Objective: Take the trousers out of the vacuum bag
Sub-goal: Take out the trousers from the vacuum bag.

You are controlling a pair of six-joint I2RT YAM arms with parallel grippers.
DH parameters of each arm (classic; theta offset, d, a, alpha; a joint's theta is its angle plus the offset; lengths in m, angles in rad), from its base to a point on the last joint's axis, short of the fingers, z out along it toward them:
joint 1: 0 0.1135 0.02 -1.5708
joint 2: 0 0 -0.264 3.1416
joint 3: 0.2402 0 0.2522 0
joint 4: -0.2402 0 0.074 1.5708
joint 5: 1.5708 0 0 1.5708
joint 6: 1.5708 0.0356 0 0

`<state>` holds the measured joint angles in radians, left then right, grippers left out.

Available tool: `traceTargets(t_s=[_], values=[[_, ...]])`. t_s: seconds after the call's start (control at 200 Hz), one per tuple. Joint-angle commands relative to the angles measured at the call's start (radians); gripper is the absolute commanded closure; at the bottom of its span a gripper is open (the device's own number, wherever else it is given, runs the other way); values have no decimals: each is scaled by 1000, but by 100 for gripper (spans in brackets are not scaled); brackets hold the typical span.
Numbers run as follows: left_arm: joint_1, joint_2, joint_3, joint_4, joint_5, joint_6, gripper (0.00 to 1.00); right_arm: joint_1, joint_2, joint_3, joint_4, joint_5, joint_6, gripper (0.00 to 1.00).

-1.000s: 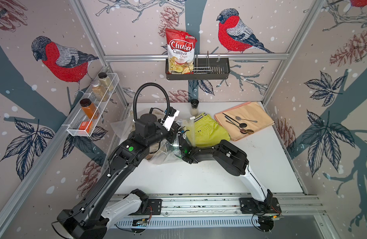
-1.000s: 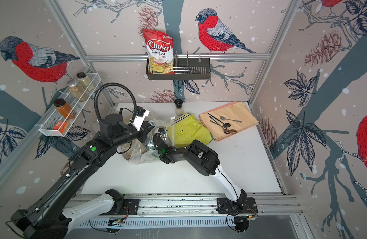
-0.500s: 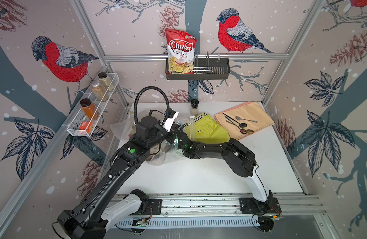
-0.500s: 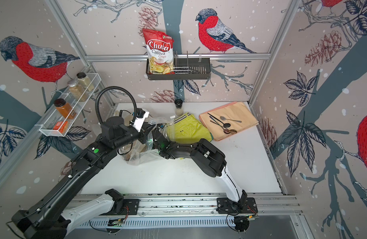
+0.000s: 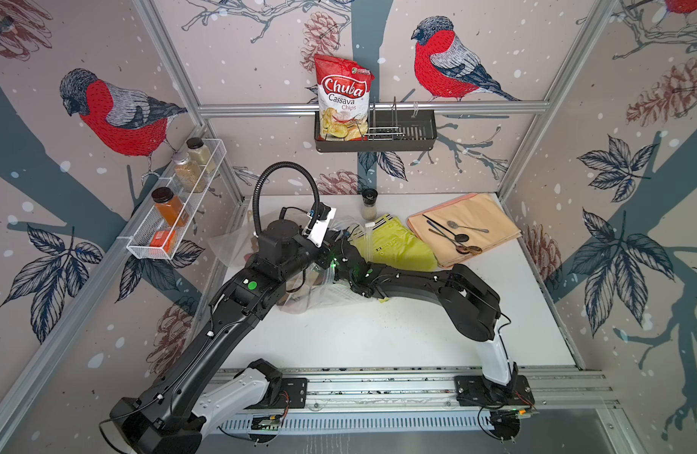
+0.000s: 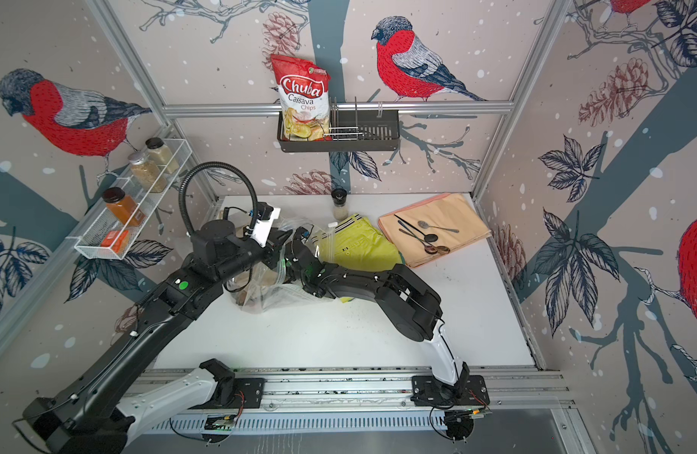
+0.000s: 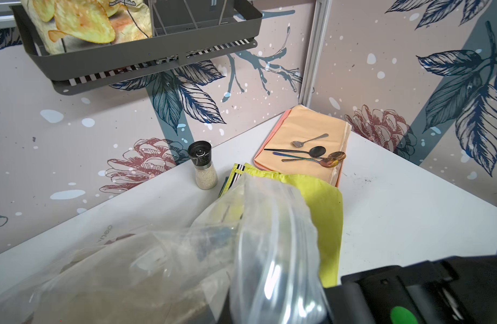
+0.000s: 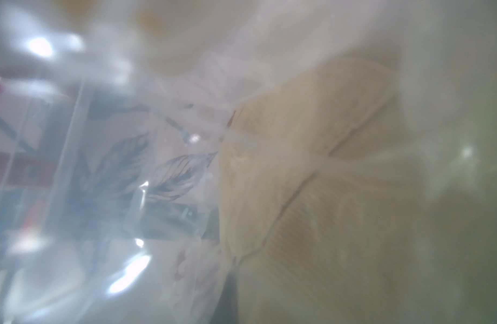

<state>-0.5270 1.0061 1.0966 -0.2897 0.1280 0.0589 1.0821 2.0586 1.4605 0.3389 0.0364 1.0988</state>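
Note:
The clear vacuum bag lies crumpled at the table's left middle, with beige and brown trousers showing through it. A yellow pair lies flat on the table just right of the bag. My left gripper is shut on the bag's plastic and holds it raised. My right gripper reaches into the bag's mouth, its fingers hidden by plastic. In the right wrist view, beige trousers fill the right half of the frame behind blurred film. Whether they are gripped does not show.
A peach cloth bearing several spoons lies at the back right. A spice grinder stands by the back wall. A chips bag sits in a wall basket, and a wire rack of jars hangs on the left wall.
The right arm has stretched out flatter, raising its gripper inside the bag. The left arm has hardly moved and keeps the plastic lifted.

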Motion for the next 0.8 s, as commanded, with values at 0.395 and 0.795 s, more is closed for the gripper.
traceTargets(t_s=[0.395, 0.795], values=[[8, 41, 29, 63, -114, -48, 100, 23, -152, -149, 32, 76, -87, 100], [24, 71, 13, 98, -99, -78, 100, 13, -298, -216, -18, 105, -133, 100]])
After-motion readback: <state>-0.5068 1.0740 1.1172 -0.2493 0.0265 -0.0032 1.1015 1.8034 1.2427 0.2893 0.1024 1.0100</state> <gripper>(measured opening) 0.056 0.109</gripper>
